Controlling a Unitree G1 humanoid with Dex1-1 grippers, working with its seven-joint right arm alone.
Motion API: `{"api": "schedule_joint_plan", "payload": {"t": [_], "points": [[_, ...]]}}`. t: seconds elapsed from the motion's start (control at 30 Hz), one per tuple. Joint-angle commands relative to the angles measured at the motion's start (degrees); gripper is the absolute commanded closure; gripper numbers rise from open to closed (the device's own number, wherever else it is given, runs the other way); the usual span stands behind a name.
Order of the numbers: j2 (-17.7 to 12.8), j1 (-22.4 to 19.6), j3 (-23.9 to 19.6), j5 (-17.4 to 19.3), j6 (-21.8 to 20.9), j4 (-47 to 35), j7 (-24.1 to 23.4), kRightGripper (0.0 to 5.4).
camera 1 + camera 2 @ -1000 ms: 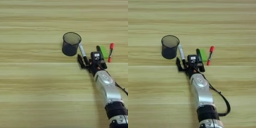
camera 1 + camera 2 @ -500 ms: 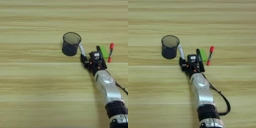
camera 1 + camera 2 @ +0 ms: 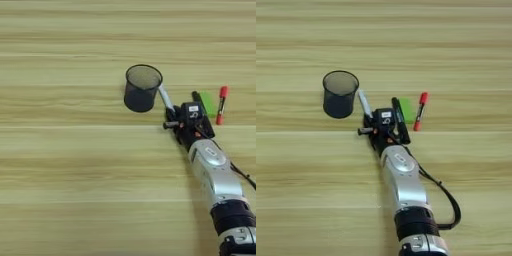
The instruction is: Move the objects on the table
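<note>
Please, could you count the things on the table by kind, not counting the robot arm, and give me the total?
Pen cups: 1, the black wire-mesh pen cup.
Markers and pens: 3, the silver-grey marker, the black marker and the red-capped pen.
Blocks: 1, the small green block.
Total: 5

Upright mesh cup (image 3: 340, 94); silver marker (image 3: 364, 103), green block (image 3: 405, 109), red-capped pen (image 3: 420, 111) rightward.
</note>
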Motion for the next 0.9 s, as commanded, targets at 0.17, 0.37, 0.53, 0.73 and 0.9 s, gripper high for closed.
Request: {"api": "schedule_joint_plan", "payload": {"t": [0.17,0.37,0.53,0.73,0.9], "points": [[-0.58,-0.95,-0.17,0.16,0.57,0.28,-0.18,4.65],[-0.52,-1.12,-0.23,0.26,0.49,0.28,-0.18,4.65],[-0.64,-0.63,-0.32,0.39,0.59,-2.47,-0.3,4.65],[-1.4,0.2,-0.96,0.4,1.11,-8.41,-1.02,4.65],[-1.97,0.49,-1.91,0.73,2.26,-11.19,-1.24,4.65]]}}
